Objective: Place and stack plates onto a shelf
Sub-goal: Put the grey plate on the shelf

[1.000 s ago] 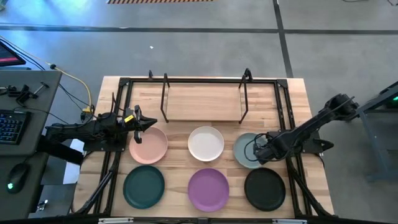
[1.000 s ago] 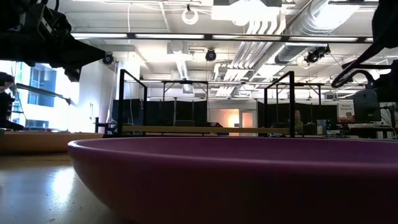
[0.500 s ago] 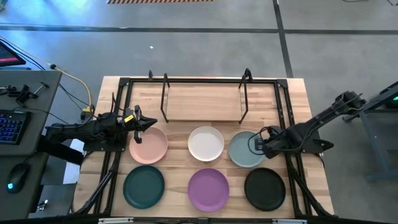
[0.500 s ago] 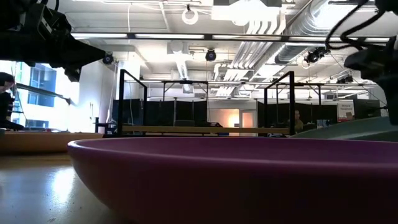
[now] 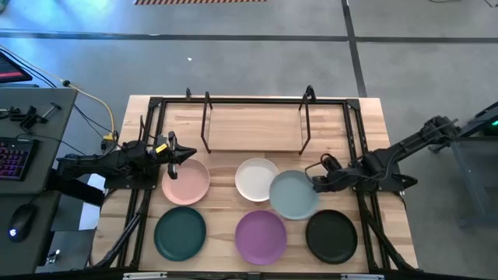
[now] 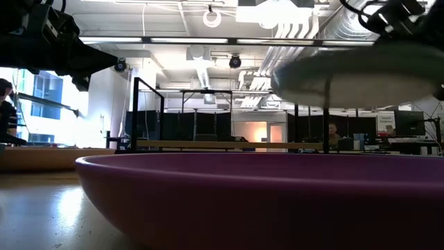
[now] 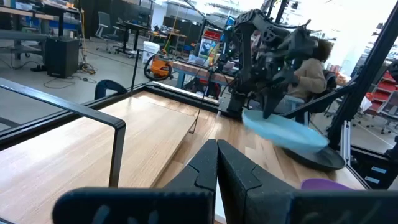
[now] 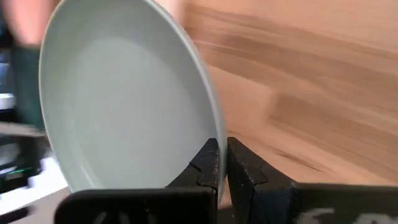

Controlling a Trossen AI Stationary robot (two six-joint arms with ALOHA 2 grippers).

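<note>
My right gripper point(image 5: 317, 183) is shut on the pale blue-grey plate point(image 5: 294, 194), which hangs in the air, overlapping the white plate point(image 5: 254, 178) in the high view. It also shows lifted in the low view point(image 6: 361, 73) and the left wrist view point(image 7: 285, 130). The pink point(image 5: 185, 181), dark teal point(image 5: 180, 234), purple point(image 5: 261, 236) and black point(image 5: 331, 236) plates rest flat on the table. The shelf point(image 5: 254, 127) stands at the far side with nothing on its board. My left gripper point(image 5: 184, 154) is shut, hovering by the pink plate's far left rim. My right gripper pinches the pale blue-grey plate by its right rim point(image 8: 216, 134), one finger on the inner face and one on the underside. The fingers point(image 8: 208, 163) come slanting down from the table's right. The plate is lifted clear of the table, reaching out leftward from the fingers.
Black metal rods frame the table point(image 5: 366, 148) on both sides. The shelf's upright rods point(image 5: 206, 120) stand at its left and right ends. A desk with keyboard and mouse point(image 5: 19, 155) sits left of the table. A person point(image 7: 311, 74) shows beyond the table.
My right gripper took the pale blue-grey plate's right rim and raised it off the table, carrying it left toward the white plate. The plate has gone from lying flat to being lifted clear, high in the low view. The left arm has kept still.
</note>
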